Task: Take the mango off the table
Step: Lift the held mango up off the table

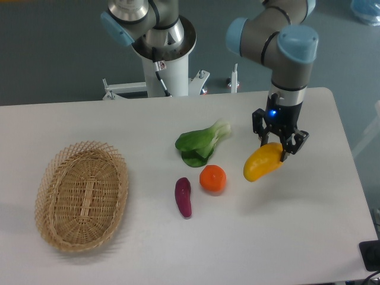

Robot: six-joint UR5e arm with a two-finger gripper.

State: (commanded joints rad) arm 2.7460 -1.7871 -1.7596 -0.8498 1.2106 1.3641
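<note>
On the bench, right of centre: where we see the action, one arm only

end effector point(279, 144): clamped on the upper right end of the mango, fingers pointing down from a vertical wrist

mango point(263, 162): hangs tilted from the grip, free end dropping to the lower left; we read it as clear of the bench point(297, 237), judging from the soft shadow set apart below it

grip: off-centre, near one end, so most of the fruit hangs outside the fingers; skin looks smooth and glossy, so we expect it could slide or pivot

step in hand: we judge this as the lift, grasp already made, fruit off the surface

how to do it well: we would hold the clamp firm and steady, rise straight up, slow and smooth, no wrist swing, since a jerk could make the long free end rotate out of the fingers

clearance: orange point(212, 178) sits near the mango's low end, to its left, apart from it; we would avoid drifting left while low

other items: leafy green point(200, 144) further left, purple vegetable point(183, 197) below left of the orange, wicker basket point(82, 195) well apart at far left; none touching the mango

progress: we judge the task nearly done; only a secure hold at height remains

risk: slip from the end-grip
</note>
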